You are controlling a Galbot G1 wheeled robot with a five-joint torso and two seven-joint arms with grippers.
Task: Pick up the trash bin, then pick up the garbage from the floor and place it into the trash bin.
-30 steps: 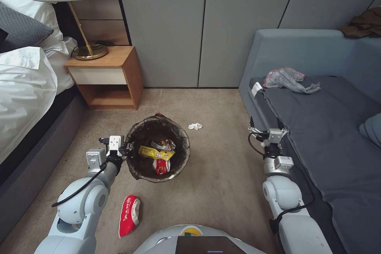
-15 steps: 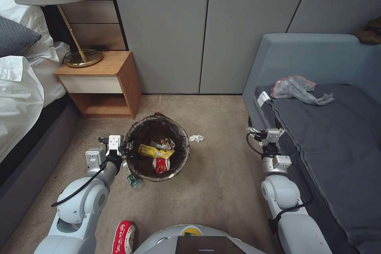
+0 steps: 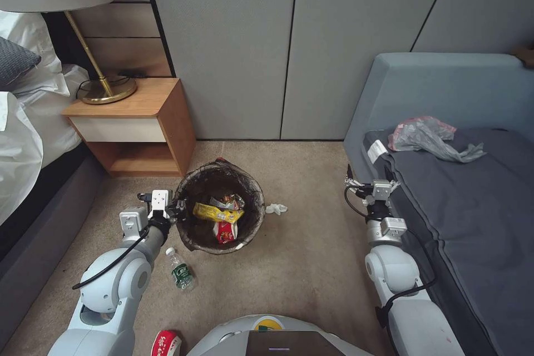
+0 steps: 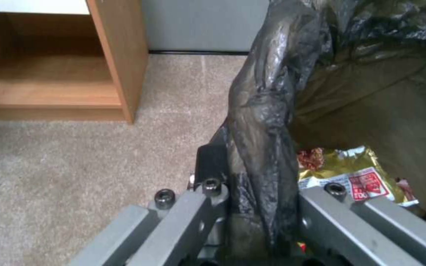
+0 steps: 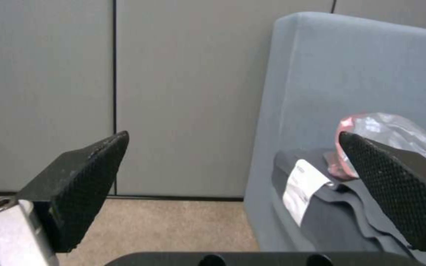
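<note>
We hold the small round trash bin lined with a dark bag by its rim so it travels with us as a receptacle: our left claw is clenched on the folded liner at the bin's left edge, forearm reaching forward and low. Yellow and red packets lie inside. A clear plastic bottle and a white tissue wad lie on the carpet just beside it. Our right claw hangs released by the grey sofa, forearm raised.
</note>
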